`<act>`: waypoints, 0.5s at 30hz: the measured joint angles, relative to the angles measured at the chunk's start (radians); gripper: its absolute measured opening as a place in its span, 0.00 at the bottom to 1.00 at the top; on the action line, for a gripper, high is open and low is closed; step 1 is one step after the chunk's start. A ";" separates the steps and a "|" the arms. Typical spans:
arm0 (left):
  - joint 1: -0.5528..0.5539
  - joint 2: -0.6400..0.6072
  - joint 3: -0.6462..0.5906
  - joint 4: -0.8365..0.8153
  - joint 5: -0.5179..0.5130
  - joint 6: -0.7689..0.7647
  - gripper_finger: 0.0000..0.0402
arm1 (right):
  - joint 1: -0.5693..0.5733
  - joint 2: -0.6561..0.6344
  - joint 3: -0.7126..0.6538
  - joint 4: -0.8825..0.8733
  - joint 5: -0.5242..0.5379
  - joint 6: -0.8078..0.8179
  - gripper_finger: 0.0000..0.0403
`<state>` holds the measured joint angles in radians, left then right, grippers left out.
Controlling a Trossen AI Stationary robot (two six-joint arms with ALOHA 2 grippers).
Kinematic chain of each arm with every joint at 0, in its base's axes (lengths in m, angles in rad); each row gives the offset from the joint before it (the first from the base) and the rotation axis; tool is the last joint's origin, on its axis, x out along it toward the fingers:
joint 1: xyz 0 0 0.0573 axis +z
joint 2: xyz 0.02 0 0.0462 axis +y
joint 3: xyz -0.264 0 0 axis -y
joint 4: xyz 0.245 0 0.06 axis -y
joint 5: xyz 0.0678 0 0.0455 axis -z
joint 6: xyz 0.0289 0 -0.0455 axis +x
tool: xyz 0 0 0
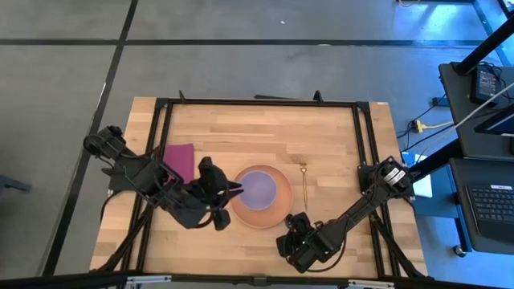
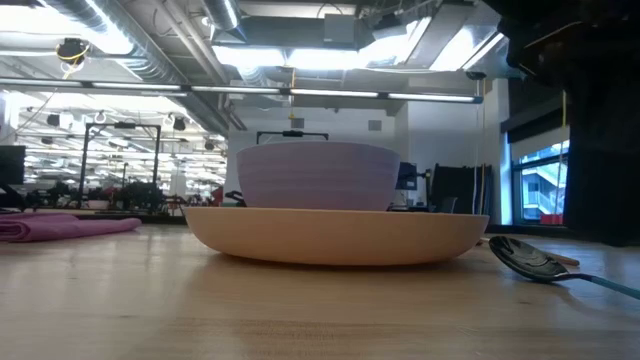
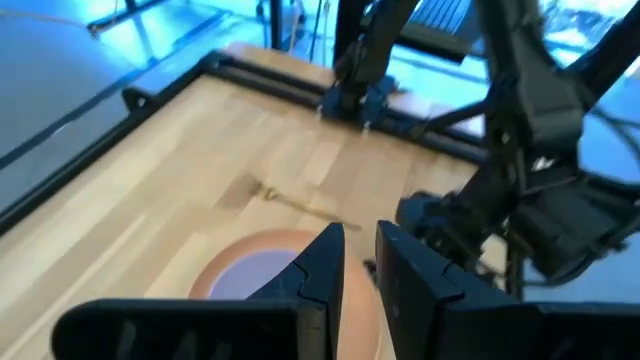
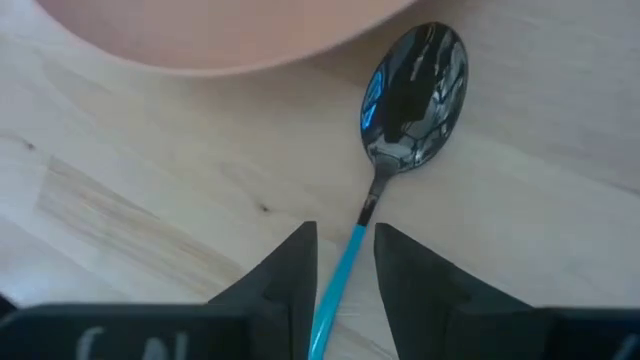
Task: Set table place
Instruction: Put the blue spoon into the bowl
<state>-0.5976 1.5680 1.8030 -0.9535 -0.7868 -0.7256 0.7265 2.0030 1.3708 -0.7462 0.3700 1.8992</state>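
**Spoon lying by the plate, right gripper low over the table**

The table [image 1: 321,144], a wide top of pale wood planks inside a thin black frame, is carrying a round peach-orange plate [image 1: 277,215] near its middle. A smaller lavender bowl [image 1: 257,189] with smooth, upright walls is sitting inside the plate; in the low view it is rising above the plate's shallow curved rim.

At about 3 o'clock from the plate, apart from it, a slim gold fork [image 1: 304,183] is lying straight across the planks. At roughly 10 o'clock from the plate, a flat magenta rectangular napkin [image 1: 181,161] is lying on the wood, looking soft and loosely folded in the low view.

The right gripper [image 4: 345,250] is hovering at about 5 o'clock from the plate. Its two dark fingers are standing slightly apart on either side of the thin teal handle of the spoon [image 4: 415,95]; they are not pinching it. The spoon's glossy dark oval head is resting on the table just beside the plate's edge.

The left gripper [image 1: 233,191] is sitting at the plate's 9 o'clock side, its fingers showing only a narrow gap and holding nothing.
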 joint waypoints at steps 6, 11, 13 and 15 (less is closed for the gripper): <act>0.000 0.007 -0.001 -0.087 -0.001 -0.058 0.14 | -0.002 0.005 0.000 0.018 -0.031 -0.069 0.26; 0.000 0.007 -0.001 -0.085 -0.010 -0.058 0.14 | -0.006 0.005 0.000 0.017 -0.026 -0.100 0.26; 0.001 0.007 -0.001 -0.085 -0.015 -0.058 0.14 | -0.011 0.005 0.000 0.017 -0.008 -0.102 0.26; 0.008 0.007 -0.001 -0.085 -0.016 -0.058 0.14 | -0.016 0.005 0.000 0.017 -0.004 -0.103 0.26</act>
<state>-0.5899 1.5745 1.8019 -1.0382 -0.8024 -0.7834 0.7110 2.0079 1.3705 -0.7295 0.3656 1.7966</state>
